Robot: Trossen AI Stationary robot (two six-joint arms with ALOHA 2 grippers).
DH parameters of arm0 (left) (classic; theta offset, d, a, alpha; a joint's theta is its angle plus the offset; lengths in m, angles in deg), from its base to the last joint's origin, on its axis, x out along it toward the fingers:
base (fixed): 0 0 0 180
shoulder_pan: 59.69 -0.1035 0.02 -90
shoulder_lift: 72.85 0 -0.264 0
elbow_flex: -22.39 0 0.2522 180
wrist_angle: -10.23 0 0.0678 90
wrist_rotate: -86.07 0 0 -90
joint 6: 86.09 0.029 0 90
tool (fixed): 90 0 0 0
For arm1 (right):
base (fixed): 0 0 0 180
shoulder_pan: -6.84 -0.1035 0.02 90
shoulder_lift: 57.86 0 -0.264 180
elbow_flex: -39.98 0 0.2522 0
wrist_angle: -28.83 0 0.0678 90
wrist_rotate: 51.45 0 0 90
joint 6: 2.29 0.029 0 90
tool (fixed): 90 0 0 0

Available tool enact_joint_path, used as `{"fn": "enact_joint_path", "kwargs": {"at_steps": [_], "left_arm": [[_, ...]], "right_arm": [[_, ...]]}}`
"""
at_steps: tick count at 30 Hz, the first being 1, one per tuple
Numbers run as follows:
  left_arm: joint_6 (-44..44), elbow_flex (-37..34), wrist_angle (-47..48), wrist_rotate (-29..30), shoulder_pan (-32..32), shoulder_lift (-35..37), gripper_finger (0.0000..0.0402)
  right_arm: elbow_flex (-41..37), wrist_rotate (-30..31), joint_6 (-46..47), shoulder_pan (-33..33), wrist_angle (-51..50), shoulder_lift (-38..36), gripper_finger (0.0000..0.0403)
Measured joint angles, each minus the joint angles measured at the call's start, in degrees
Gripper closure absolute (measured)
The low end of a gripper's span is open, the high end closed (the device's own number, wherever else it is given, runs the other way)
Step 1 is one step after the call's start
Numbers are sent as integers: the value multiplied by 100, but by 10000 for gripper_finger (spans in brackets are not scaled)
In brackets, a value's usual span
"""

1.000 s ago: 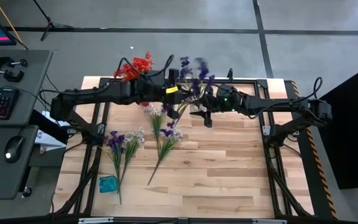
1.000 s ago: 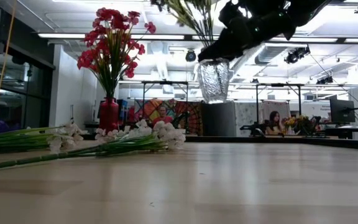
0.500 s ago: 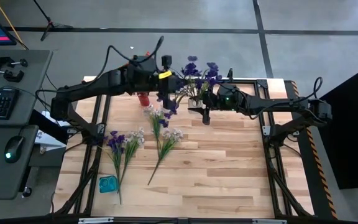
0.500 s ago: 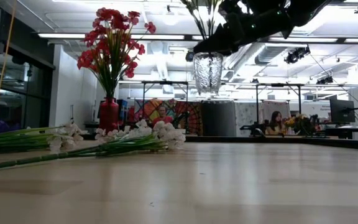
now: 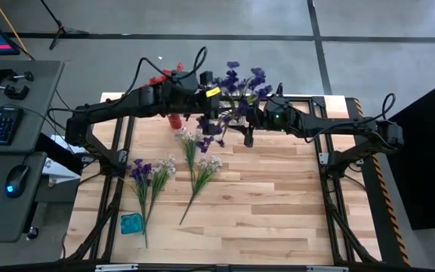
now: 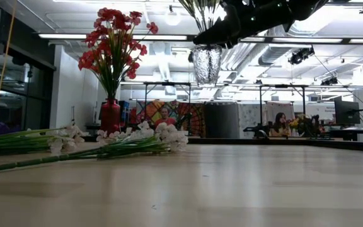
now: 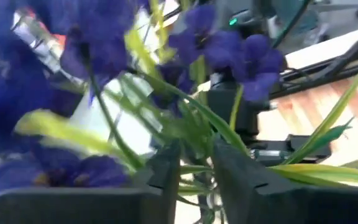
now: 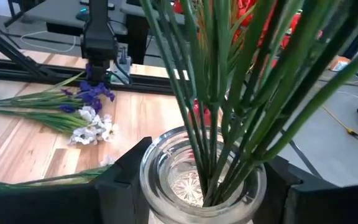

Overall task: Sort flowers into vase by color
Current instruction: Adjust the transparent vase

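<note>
Purple flowers in a lifted glass vase

The right gripper clamps the clear glass vase above the table. The left gripper, fingers slightly apart, sits around purple flowers in that vase; white and purple sprigs lie on the table.

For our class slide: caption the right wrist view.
Right gripper holds a glass vase of green stems above the table.

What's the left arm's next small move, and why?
Probably lift the left tool straight up and clear. Its fingers look parted around the purple flowers, whose stems already stand in the glass vase that the right tool holds above the table.
</note>
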Motion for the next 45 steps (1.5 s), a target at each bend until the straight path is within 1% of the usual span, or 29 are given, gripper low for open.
{"fn": "enact_joint_path", "kwargs": {"at_steps": [3, 7, 10, 13, 17, 22, 25, 30, 33, 37, 39, 41, 43, 45], "left_arm": [[-167, 153, 107, 293, 11, -4, 276], [-564, 512, 474, 342, 9, -2, 232], [-811, 793, 635, 123, -30, 4, 208], [-986, 1058, 892, -140, -59, 5, 195], [-1075, 1348, 1357, -267, -57, 5, 190], [-1067, 1856, 2165, -153, -79, -2, 190], [-1050, 2243, 2448, 89, -98, 2, 190], [-774, 2959, 2791, 547, -205, 6, 190], [-528, 3354, 3069, 946, -266, 7, 190], [0, 3324, 2951, 1927, -278, 258, 190], [-40, 3356, 2876, 2361, -278, 401, 190], [-293, 3342, 2848, 2464, -294, 517, 190], [-607, 3342, 2900, 2354, -343, 581, 190], [-870, 3336, 2979, 2191, -377, 581, 190]], "right_arm": [[2, 8, 0, 2, -19, 0, 234], [2, 117, -16, 2, -85, 0, 234], [2, 203, -137, 4, -87, 0, 234], [2, 264, -152, 4, -92, 0, 234], [2, 324, -215, 4, -90, 0, 234], [2, 385, -226, 4, -90, 0, 234], [2, 385, -219, 4, -94, 0, 234], [2, 387, -221, 4, -135, 0, 234], [2, 387, -191, 4, -174, 0, 234], [2, 409, 188, 12, -209, -2, 234], [2, 436, 601, 63, -223, -2, 234], [-7, 427, 1059, 176, -232, -2, 234], [-69, 440, 1362, 326, -250, -11, 234], [-152, 437, 1473, 470, -338, -11, 234]]}}
